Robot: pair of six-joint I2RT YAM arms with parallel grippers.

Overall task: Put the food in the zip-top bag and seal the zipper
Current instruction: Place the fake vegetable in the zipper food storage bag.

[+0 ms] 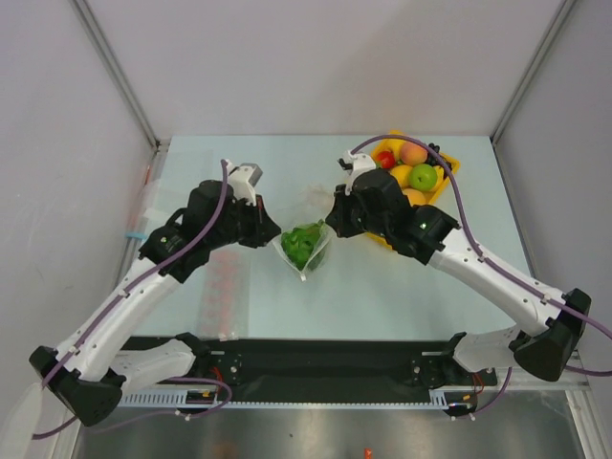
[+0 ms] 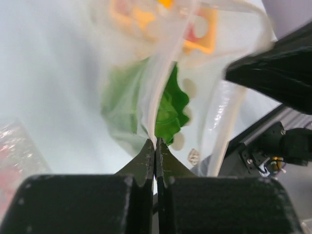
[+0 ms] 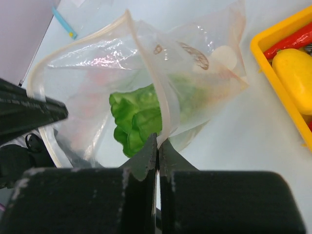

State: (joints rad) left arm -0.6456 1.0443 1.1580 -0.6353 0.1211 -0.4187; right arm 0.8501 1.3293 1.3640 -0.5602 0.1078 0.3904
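The clear zip-top bag (image 1: 304,251) hangs open between my two grippers at the table's middle, with green lettuce (image 1: 302,243) inside. My left gripper (image 1: 269,235) is shut on the bag's left mouth edge; in the left wrist view the gripper (image 2: 156,146) pinches the whitish strip (image 2: 157,83) beside the lettuce (image 2: 170,107). My right gripper (image 1: 331,225) is shut on the right mouth edge; in the right wrist view the gripper (image 3: 158,141) pinches the pale zipper strip (image 3: 155,83) with the lettuce (image 3: 136,119) below the open mouth.
A yellow tray (image 1: 450,170) at the back right holds a peach (image 1: 413,153), a green apple (image 1: 423,177) and other toy fruits. Another clear bag with red bits (image 1: 222,287) lies flat at the left. A blue-stripped bag (image 1: 139,229) lies at the left edge.
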